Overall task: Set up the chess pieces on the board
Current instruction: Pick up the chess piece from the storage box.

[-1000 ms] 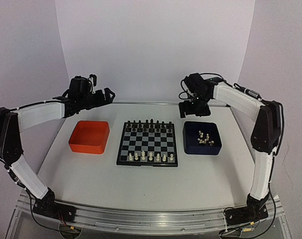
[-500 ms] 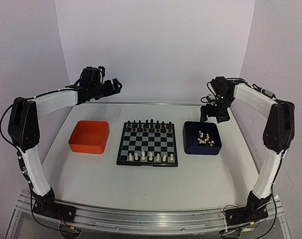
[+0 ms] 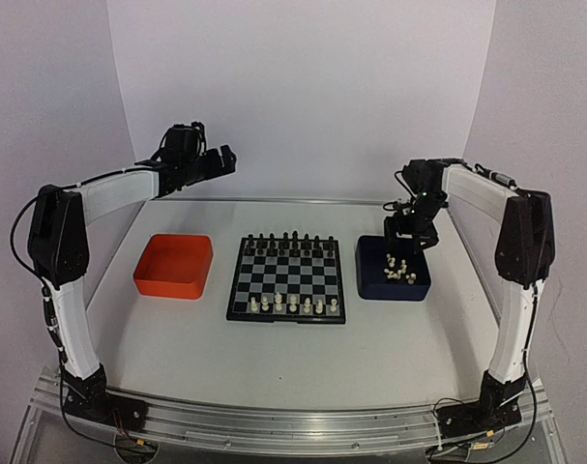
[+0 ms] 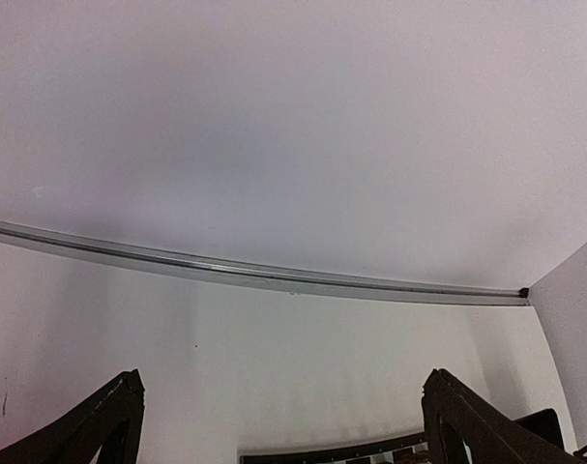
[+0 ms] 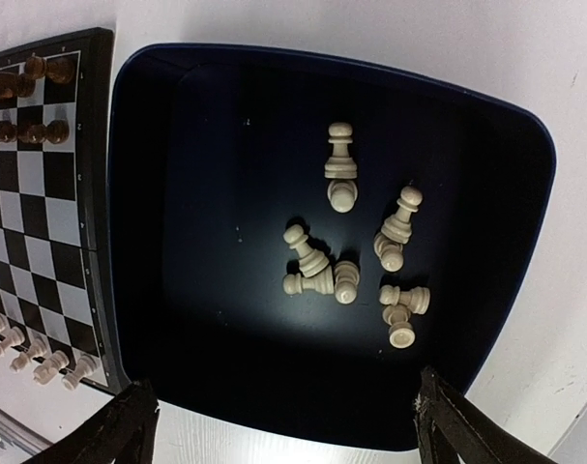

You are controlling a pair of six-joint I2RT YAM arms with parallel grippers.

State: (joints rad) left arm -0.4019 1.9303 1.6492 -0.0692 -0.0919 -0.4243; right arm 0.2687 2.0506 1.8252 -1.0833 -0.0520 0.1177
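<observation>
Cream chess pieces (image 5: 340, 166), dark blue tray (image 5: 196, 145), black-and-pale checked board (image 3: 287, 276)

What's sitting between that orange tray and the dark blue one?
The board, in the top view: black figures line its far edge, cream-white chess pieces its near edge.

Left arm (image 3: 114, 187) & right arm (image 3: 473, 186): white shells, black joints, thin black cables.

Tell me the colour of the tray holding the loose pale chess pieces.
The tray is dark navy blue; the right wrist view shows it best.
</observation>
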